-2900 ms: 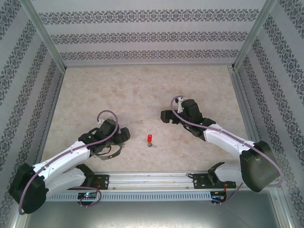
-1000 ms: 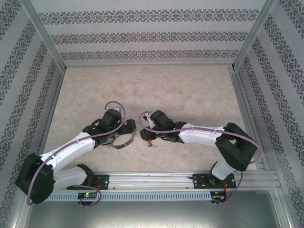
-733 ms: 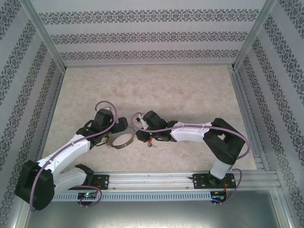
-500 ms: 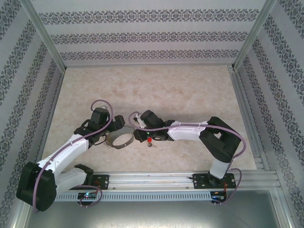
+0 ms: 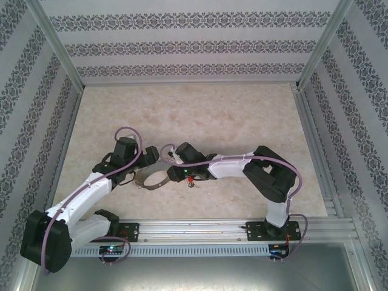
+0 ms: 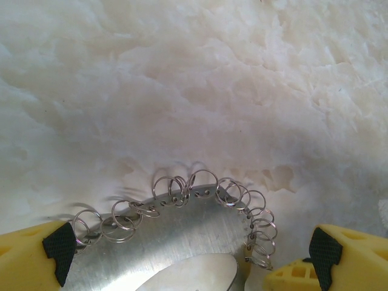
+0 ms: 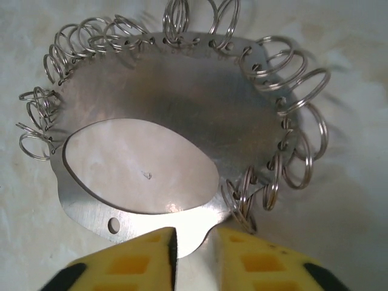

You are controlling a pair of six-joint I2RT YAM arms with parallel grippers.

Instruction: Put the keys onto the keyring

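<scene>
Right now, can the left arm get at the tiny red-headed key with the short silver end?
Probably not directly. The large grey metal loop fringed with small rings lies between the fingers of the open left gripper, and beyond it the right gripper stands before the tiny red-headed key.

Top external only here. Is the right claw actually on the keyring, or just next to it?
Observer: Just next to it. In the right wrist view the right claw is slightly open at the near edge of the keyring.
Operator: And the other arm?
Observer: The left claw is wide open with the keyring between its fingers; bare table shows at one finger.
Operator: Anything tangled?
Observer: Small split rings hang from holes along the keyring's rim, and a few overlap.
</scene>
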